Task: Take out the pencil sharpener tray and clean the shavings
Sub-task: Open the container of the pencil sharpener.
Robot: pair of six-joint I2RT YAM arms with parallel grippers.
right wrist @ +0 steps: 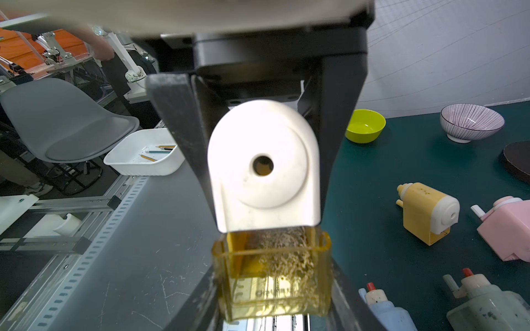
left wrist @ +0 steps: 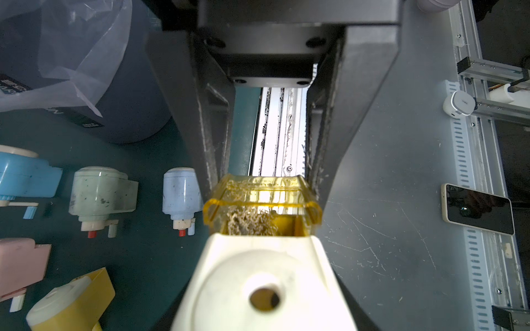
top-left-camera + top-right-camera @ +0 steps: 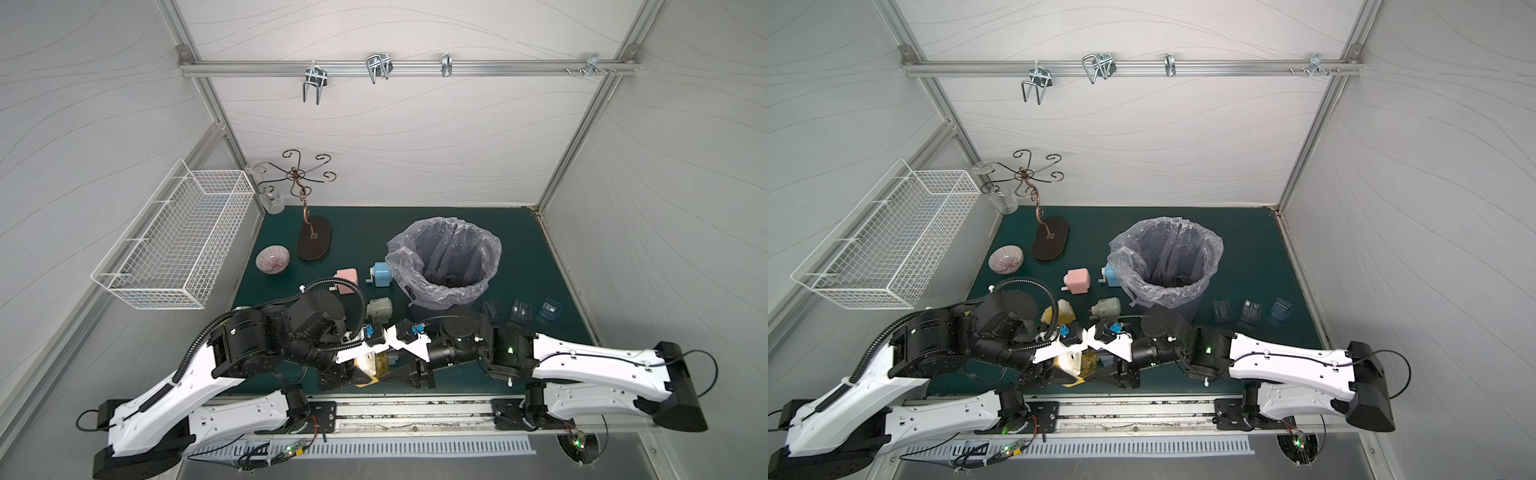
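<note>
The left fingers point(image 1: 183, 129) are clenched on the cream sharpener point(image 1: 263, 172), held over the near edge of the desk point(image 3: 523, 266). The right fingers point(image 2: 200, 120) press both sides of the yellow tray point(image 2: 259, 190), grasping it. The tray sticks partway out of the sharpener's base with pale, curly shavings point(image 2: 249, 223) heaped inside it, and the lined bin point(image 3: 444, 257) stands farther back, with other sharpeners point(image 3: 347, 279) beside it.
</note>
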